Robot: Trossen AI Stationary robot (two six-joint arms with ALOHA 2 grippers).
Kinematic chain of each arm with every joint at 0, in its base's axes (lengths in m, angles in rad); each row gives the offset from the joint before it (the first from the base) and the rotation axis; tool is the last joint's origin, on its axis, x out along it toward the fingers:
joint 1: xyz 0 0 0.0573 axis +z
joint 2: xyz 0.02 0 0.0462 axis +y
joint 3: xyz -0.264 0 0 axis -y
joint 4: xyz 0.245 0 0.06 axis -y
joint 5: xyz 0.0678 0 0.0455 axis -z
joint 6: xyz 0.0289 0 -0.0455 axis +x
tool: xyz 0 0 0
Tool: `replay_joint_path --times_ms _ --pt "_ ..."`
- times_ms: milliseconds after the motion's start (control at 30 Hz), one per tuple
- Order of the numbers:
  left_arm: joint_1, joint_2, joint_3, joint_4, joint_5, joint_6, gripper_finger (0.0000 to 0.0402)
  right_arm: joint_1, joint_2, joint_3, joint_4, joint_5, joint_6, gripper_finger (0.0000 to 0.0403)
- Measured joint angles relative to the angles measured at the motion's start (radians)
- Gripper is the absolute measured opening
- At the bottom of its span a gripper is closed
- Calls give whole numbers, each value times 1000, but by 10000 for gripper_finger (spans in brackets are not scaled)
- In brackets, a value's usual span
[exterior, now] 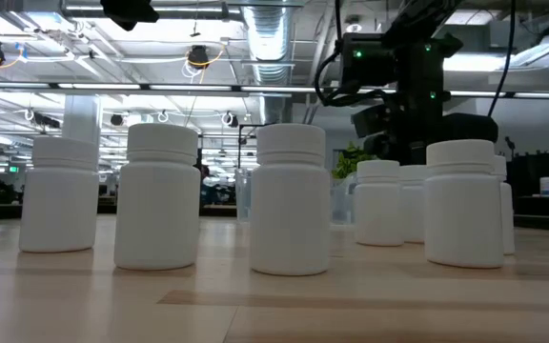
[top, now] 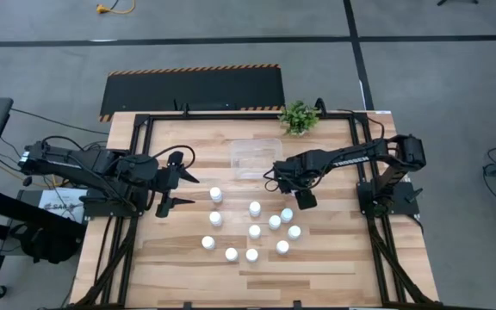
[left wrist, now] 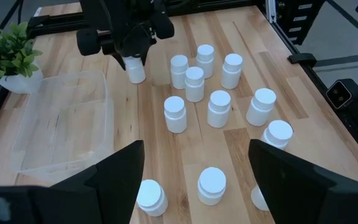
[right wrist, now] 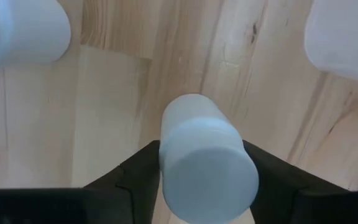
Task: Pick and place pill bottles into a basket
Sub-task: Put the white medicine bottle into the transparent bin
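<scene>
A lab or industrial test hall. The low view shows an open ceiling (exterior: pixel 112 57) with bare ducts (exterior: pixel 265 33), cable trays and hanging lamps over a wide floor. From above, the wooden tabletop (top: pixel 248 267) sits in a black metal frame (top: pixel 136 146) on grey concrete floor (top: pixel 41 52) marked with dark tape lines, beside a hazard-striped black mat (top: pixel 192 90) and loose cables.

Twelve bottles (top: pixel 255 231) out there: eleven standing on the counter (top: pixel 179 258), one between the right gripper's (top: pixel 293 195) fingers. One bin (top: pixel 255 158), one plant (top: pixel 299 117), two arms.
</scene>
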Motion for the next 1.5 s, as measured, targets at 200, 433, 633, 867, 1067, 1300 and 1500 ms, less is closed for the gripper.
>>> replay_joint_path --times_ms 200,433,633,867,1067,1300,1500 --pt "0 0 0 0 0 0 279 0 -2 0 -10 0 5 184" --pt "0 0 0 0 0 0 279 0 -2 20 -59 -1 18 189" --pt "0 0 0 0 0 0 279 0 -2 99 -122 -1 0 167" --pt "0 0 0 0 0 0 279 -2 -3 223 -221 0 -13 190" --pt "0 0 0 0 0 0 279 -7 -3 338 -323 0 -50 168" --pt "0 0 0 1 0 0 279 -31 -3 449 -372 26 -97 187" --pt "0 0 0 12 0 -2 279 -81 0 507 -372 37 -162 173"
